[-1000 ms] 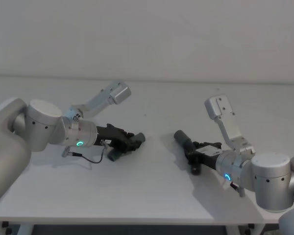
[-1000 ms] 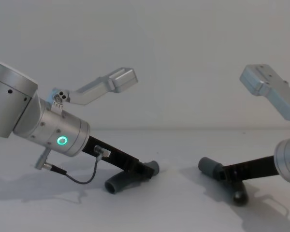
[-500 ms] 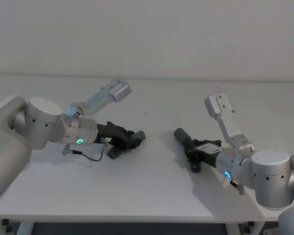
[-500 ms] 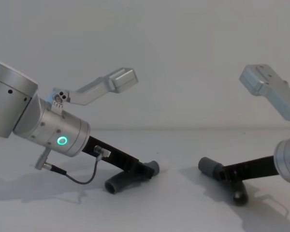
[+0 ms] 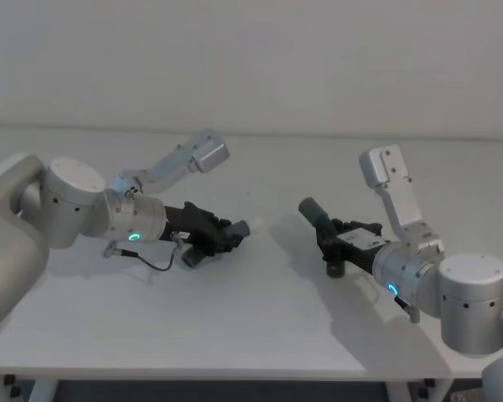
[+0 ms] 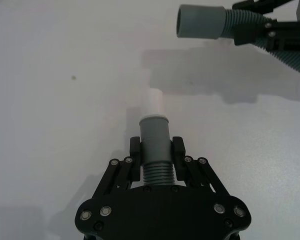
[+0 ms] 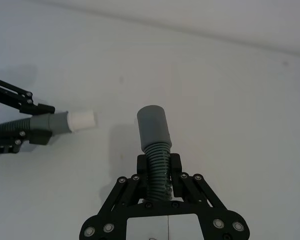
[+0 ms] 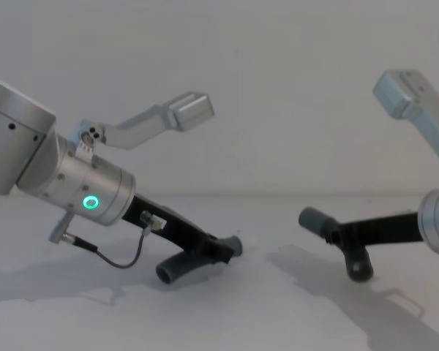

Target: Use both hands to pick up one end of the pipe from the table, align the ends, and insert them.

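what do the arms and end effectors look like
Both arms are silver cylinders, left arm, right arm, each with a teal ring light at the wrist and an angled silver bracket. The left end effector and right end effector are black linkage claws with silver rivets; the right bears white stickers. A thin black cable loops under the left wrist.

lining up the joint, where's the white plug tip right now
In the left wrist view the white plug tip juts from the grey collar ahead of the left gripper, left of table centre, facing the socket cuff in the right gripper across a gap.
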